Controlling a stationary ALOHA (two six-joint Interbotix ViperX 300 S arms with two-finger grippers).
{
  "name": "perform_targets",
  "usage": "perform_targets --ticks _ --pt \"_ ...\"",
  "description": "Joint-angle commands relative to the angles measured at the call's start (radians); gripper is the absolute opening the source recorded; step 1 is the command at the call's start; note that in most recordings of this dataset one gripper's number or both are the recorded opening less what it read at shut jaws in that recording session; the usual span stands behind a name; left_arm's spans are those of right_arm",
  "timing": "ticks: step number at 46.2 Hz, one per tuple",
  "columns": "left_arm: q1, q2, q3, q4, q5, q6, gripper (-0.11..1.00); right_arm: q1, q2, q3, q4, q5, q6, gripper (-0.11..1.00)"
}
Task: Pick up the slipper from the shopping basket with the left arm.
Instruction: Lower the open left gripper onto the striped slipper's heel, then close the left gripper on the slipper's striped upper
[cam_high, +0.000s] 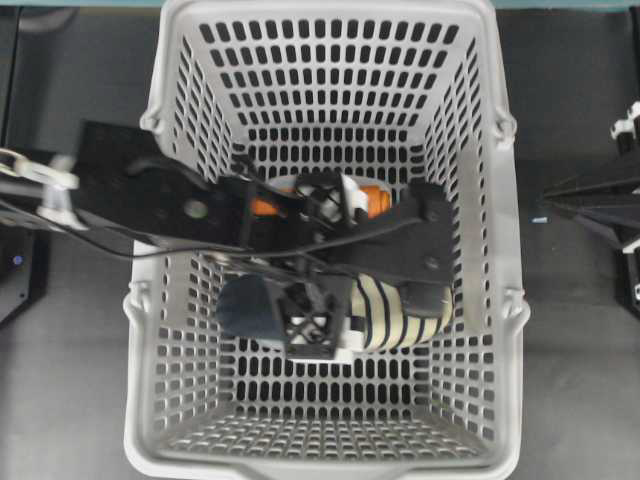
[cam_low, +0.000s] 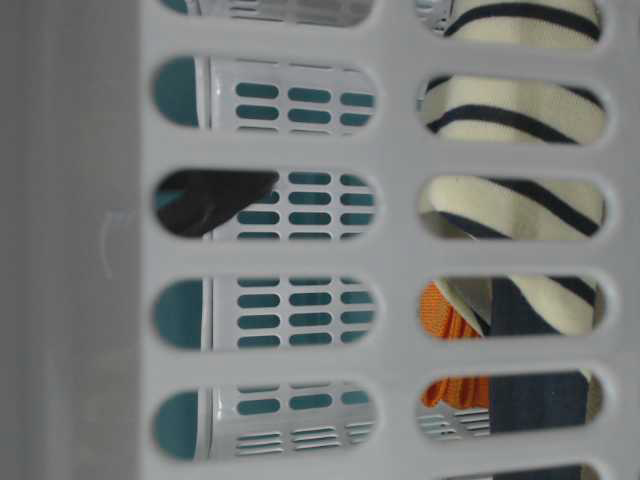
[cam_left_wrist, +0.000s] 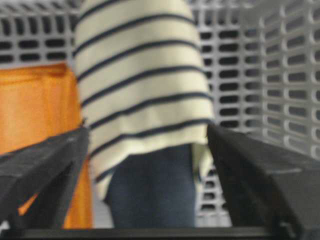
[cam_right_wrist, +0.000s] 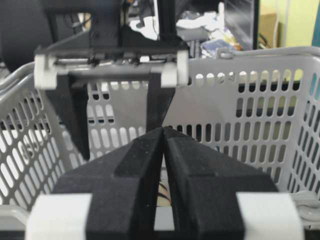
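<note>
My left claw (cam_high: 345, 300) is down inside the shopping basket (cam_high: 175, 60), its black lattice fingers (cam_left_wrist: 45, 165) spread wide with the slipper (cam_high: 385, 315) framed between them and nothing gripped. From my left wrist the two fingers stand apart at either side of the view, and I cannot tell whether either one touches the fabric.

The slipper is soft, with a cream upper crossed by thin navy stripes and a plain dark navy insole (cam_left_wrist: 152, 185) showing below the upper's edge. From overhead, it lies on the basket floor near the middle, a little toward the right wall, partly covered by my left arm (cam_high: 170, 200). Its long axis runs roughly left to right in that view: the dark navy end points to the left and the striped end to the right.

Just beside it, toward the far wall, sits a folded orange cloth (cam_high: 375, 200), also seen at the left of my wrist view. Through the basket's slots at table level, the striped upper rises above the navy part, with the orange next to it.

My right claw (cam_right_wrist: 164, 137) waits outside the basket over the dark worktop (cam_high: 70, 380), its fingers pressed together on nothing.
</note>
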Motion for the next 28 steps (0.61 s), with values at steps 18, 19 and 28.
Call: perform_targets --ticks 18,19,28 --pt "-0.006 0.112 0.043 0.005 0.006 -0.041 0.90 0.018 0.000 0.012 0.003 -0.005 0.002 0.00" --pt "-0.005 0.110 0.051 0.005 0.003 -0.041 0.90 0.018 0.000 0.012 0.003 -0.005 0.002 0.00" --pt "0.003 0.098 0.101 0.005 -0.040 -0.043 0.89 0.018 0.000 0.018 0.003 -0.003 0.002 0.00"
